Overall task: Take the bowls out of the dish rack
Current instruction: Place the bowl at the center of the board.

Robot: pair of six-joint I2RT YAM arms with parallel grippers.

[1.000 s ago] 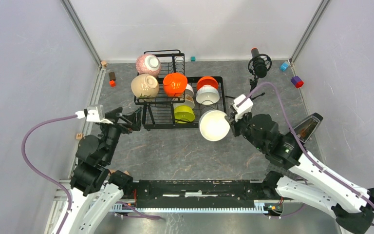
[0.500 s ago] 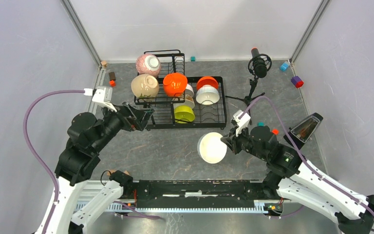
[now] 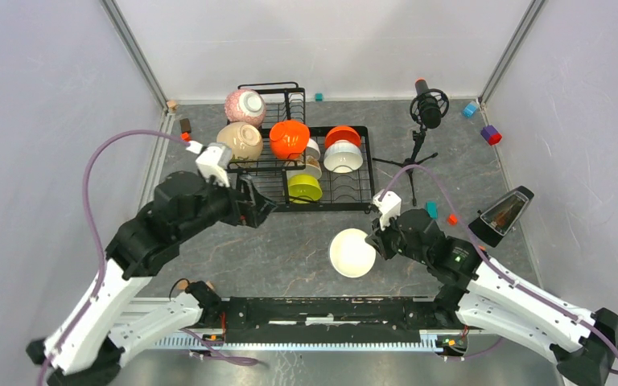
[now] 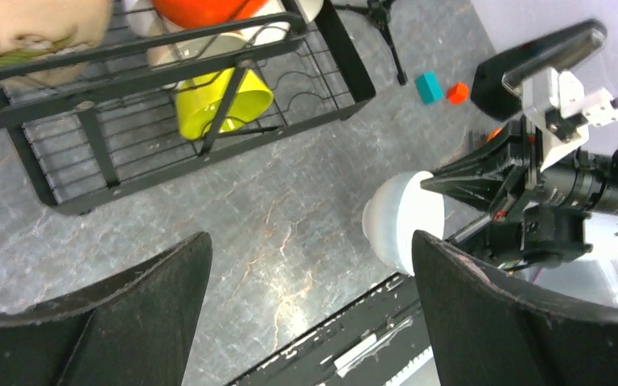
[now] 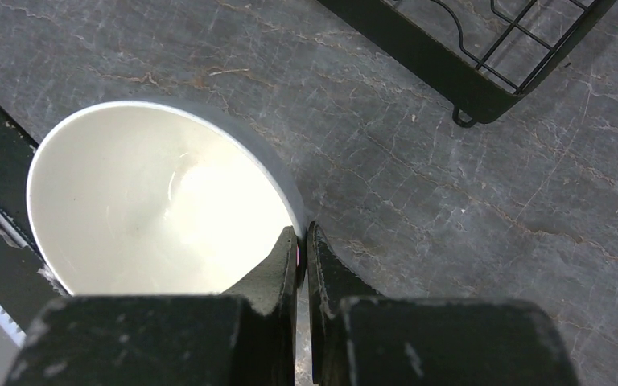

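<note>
white bowl [image 3: 352,252] lowered — right gripper [image 5: 302,239] pinching rim

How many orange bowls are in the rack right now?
2. One orange bowl sits on the upper shelf of the dish rack; the other orange bowl stands in the lower tray, behind a white bowl. More could hide beneath the shelf.

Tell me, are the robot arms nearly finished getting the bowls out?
Not nearly. Done: no bowl stands let go on the table yet. In hand: the right gripper pinches the rim of one white bowl, already outside the dish rack. Left: the pink-speckled bowl, beige bowl, two orange bowls, lime green bowl and a few white ones sit in the rack. The left gripper is open, empty.
</note>
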